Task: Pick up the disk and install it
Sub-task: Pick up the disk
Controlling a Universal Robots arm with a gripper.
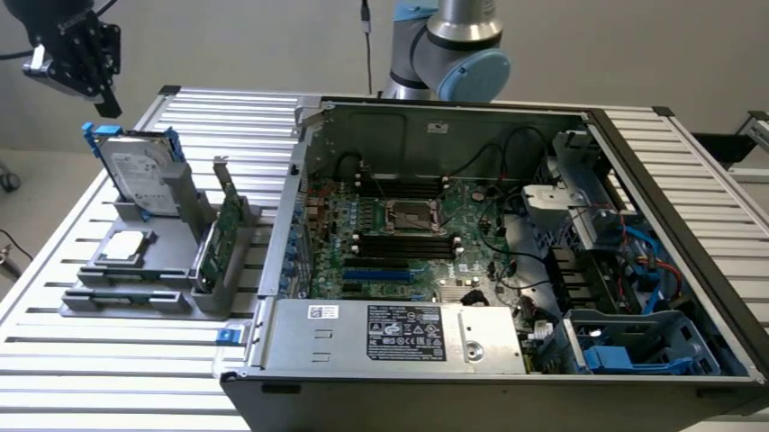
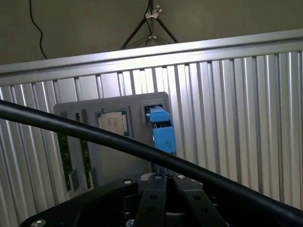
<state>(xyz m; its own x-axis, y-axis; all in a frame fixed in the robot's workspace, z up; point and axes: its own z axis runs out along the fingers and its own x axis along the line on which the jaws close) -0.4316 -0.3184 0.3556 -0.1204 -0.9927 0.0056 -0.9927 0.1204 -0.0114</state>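
Exterior view: the gripper [image 1: 106, 97] hangs in the air with its fingers apart and nothing between them. The disk [image 1: 139, 175] stands on edge just below it, apart from it, slotted in a grey holder [image 1: 168, 270] on the ribbed table [image 1: 72, 360]. Its blue frame shows at the top corners. Farther from the gripper, past the holder, sits the open computer case [image 1: 481, 252]. From the wrist view, the gripper [image 2: 165, 182] points down towards the disk [image 2: 161, 130], whose blue edge faces it.
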